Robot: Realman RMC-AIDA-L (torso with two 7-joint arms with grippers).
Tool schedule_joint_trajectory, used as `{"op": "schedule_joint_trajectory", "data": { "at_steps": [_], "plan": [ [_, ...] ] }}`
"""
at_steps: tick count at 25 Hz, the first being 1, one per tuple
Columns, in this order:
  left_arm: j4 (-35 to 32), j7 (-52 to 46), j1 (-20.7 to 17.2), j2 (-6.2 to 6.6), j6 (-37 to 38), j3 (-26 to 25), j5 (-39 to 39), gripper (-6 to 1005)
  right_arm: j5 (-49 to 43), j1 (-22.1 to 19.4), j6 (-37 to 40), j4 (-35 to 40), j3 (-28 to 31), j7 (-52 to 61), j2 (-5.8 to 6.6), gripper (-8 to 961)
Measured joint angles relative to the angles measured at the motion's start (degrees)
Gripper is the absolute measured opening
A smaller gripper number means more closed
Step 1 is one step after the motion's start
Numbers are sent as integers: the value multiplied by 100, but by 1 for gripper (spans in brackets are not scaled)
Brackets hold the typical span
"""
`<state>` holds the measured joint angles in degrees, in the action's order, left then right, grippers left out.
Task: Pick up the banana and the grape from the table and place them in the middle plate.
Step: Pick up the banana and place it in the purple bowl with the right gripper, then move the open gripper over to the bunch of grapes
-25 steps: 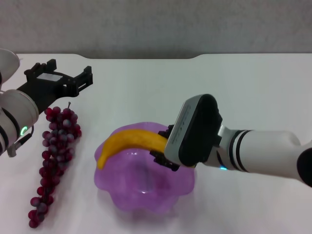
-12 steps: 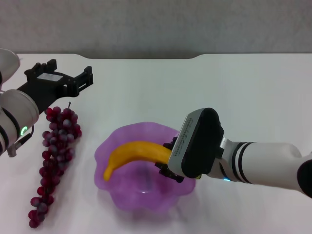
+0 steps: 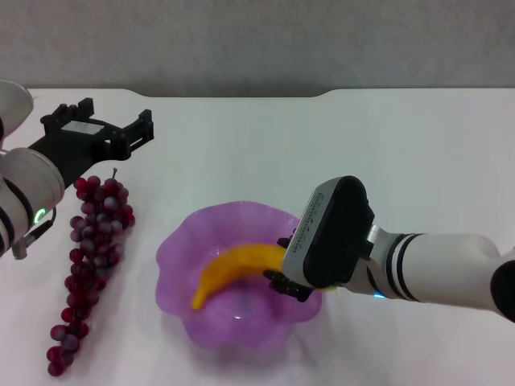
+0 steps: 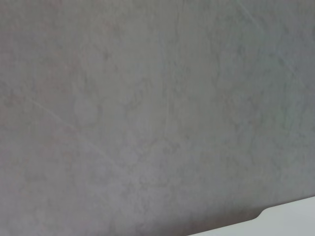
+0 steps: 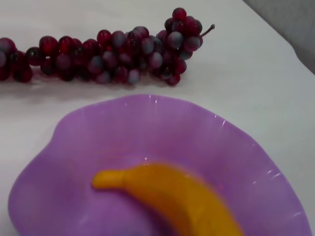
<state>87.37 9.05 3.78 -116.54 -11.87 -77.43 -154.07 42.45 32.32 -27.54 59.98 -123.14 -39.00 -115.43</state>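
The yellow-orange banana [image 3: 233,269] lies slanted inside the purple scalloped middle plate [image 3: 181,241], its tip low in the bowl. My right gripper [image 3: 283,265] is over the plate's right side, shut on the banana's other end; its wrist housing hides most of the fingers. The right wrist view shows the banana [image 5: 182,196] in the plate [image 5: 98,128] with the grape bunch [image 5: 108,56] beyond. The dark red grape [image 3: 92,257] lies on the white table [image 3: 338,145] left of the plate. My left gripper [image 3: 109,121] hovers open above the bunch's stem end.
The table's far edge [image 3: 322,92] is notched, with a grey wall behind it. The left wrist view shows only that wall [image 4: 147,108] and a table corner [image 4: 290,219]. White tabletop stretches to the right and behind the plate.
My right gripper has come down and slightly right with the banana, which has dropped from above the plate's rim to inside the bowl. The left arm and the grape have not moved.
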Motion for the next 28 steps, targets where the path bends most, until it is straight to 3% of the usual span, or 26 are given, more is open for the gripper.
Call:
{"op": "schedule_joint_trajectory", "data": {
  "at_steps": [4,10,15,18,23,28],
  "plan": [
    [0,0,0,0,0,2,0,885,-6,22,-37,-8,-6,1,2,512],
    [0,0,0,0,3,9,0,884,-49,60,-58,37,78,3,15,680],
    [-11,0,-3,0,9,9,0,884,-602,96,-43,303,401,18,20,688],
    [-16,0,-5,6,11,9,0,884,-1078,-105,65,670,724,50,14,693],
    [-21,0,-36,8,36,6,0,885,-1335,-706,616,1210,1503,91,15,567],
    [-46,1,-57,9,45,-25,0,885,-1381,-1413,1150,1787,2145,101,9,376]
  ]
}}
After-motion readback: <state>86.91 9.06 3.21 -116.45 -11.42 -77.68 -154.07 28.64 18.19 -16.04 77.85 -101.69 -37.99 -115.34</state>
